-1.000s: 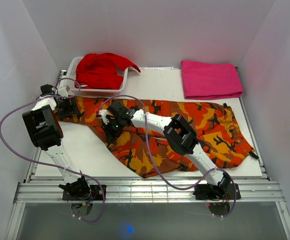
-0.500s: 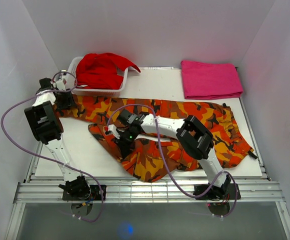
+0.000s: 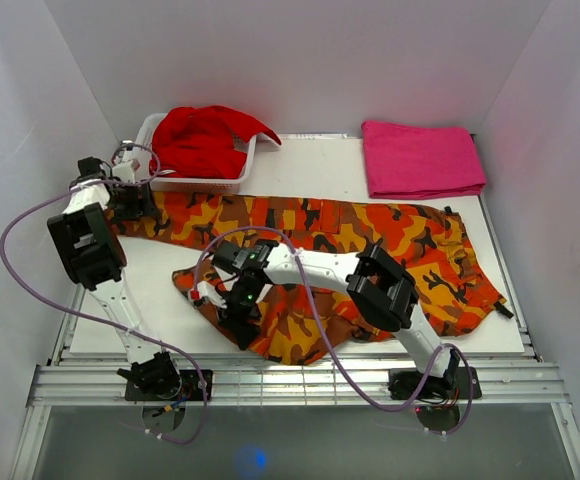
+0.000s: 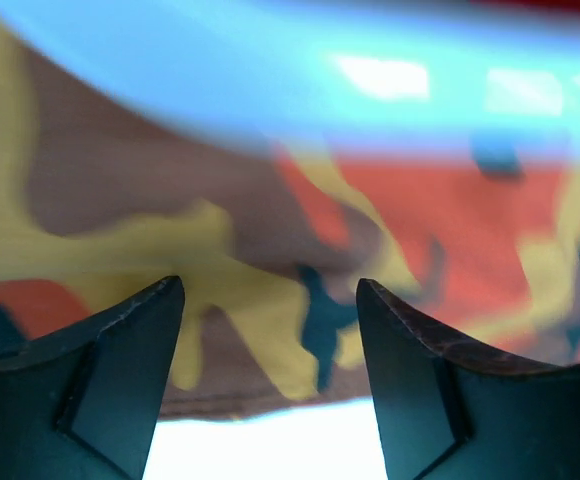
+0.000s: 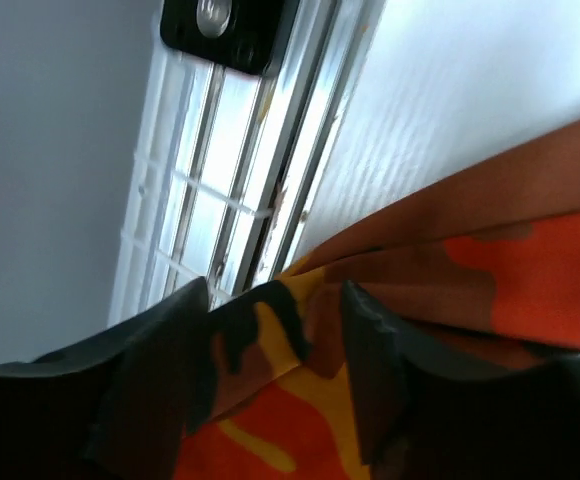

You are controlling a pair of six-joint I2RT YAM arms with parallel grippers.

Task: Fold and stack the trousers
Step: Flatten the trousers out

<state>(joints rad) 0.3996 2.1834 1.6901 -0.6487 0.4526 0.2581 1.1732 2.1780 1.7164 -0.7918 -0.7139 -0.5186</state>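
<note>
The camouflage trousers lie across the white table, waist at the right. One leg runs left along the far side. The other is bunched toward the near left. My left gripper is at the far leg's left end, beside the basket. In the left wrist view the gripper is open, its fingers standing over the hem of the trousers. My right gripper is opening around a fold of the near leg. In the right wrist view the gripper is open around the trousers.
A white basket with a plain red garment stands at the back left. A folded pink cloth lies at the back right. The metal rail at the table's near edge is close to my right gripper.
My right gripper has dragged the near leg's fold toward the near edge, bunching it. My left gripper shifted slightly away along the far leg's end.
</note>
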